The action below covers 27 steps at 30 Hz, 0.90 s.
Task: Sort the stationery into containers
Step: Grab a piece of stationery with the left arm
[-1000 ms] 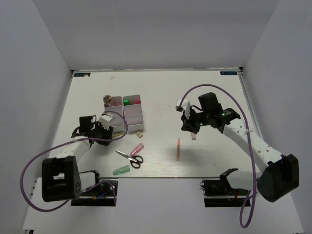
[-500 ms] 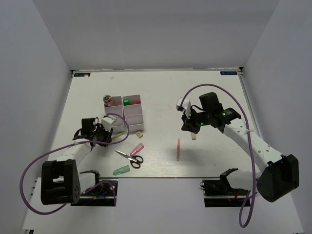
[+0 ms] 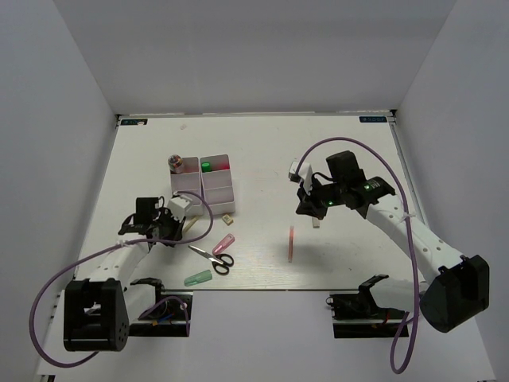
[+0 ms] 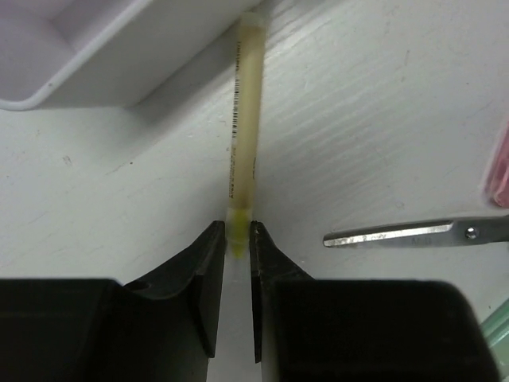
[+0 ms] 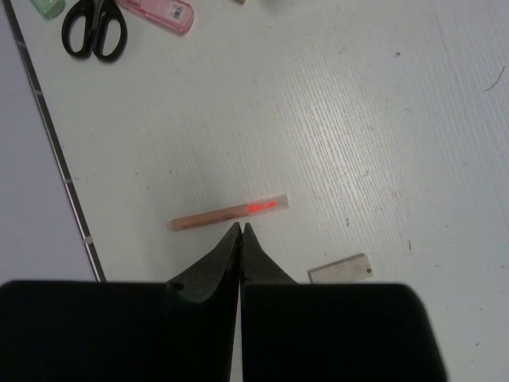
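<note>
My left gripper (image 4: pixel 236 239) is shut on the near end of a thin yellow stick (image 4: pixel 245 119). The stick's far end reaches the wall of a white tray (image 4: pixel 95 64). In the top view this gripper (image 3: pixel 173 220) is just in front of the two white trays (image 3: pixel 216 189). My right gripper (image 5: pixel 240 229) is shut and empty, hovering over a thin pink stick (image 5: pixel 227 213) that lies on the table (image 3: pixel 291 243). Black-handled scissors (image 3: pixel 213 259), a pink highlighter (image 3: pixel 224 243) and a pale green marker (image 3: pixel 197 278) lie near the front.
A small flat grey piece (image 5: pixel 340 269) lies beside the pink stick. A tiny eraser (image 3: pixel 228 217) sits by the right tray's near corner. The far tray compartments hold green and red items (image 3: pixel 207 166). The scissors' blade (image 4: pixel 413 233) points toward my left gripper.
My left gripper has drawn back toward the near edge, away from the trays, with the yellow stick between its jaws. The right arm has barely moved.
</note>
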Motion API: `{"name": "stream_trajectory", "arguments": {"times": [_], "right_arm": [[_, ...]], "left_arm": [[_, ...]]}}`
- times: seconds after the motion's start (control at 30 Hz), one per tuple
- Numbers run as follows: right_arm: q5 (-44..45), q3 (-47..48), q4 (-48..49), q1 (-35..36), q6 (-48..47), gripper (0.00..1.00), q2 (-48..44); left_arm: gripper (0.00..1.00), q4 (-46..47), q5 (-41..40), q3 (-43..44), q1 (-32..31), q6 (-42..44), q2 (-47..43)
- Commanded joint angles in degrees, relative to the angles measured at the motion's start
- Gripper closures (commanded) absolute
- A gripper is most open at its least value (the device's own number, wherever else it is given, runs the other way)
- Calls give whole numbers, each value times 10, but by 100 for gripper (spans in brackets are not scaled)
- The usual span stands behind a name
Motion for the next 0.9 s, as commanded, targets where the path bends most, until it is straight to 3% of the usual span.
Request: {"name": "stream_trajectory", "arguments": {"times": [0.0,0.3,0.63,0.87], "right_arm": [[-17,6,-4,-3,-2,100,-17],[-22,7,-5,-3,-2,100,-19],[-25,6,-3,-3,-3,100,-17],[-26,6,-2,-2,-4,100,-13]], "left_arm": [[84,-41,-4,0,-22,-3,-28],[98,-106,22,30,-58,-3,-54],[99,-128,38,67,-70,-48,-103],[99,-139,33,121,-69,-126,-109]]}}
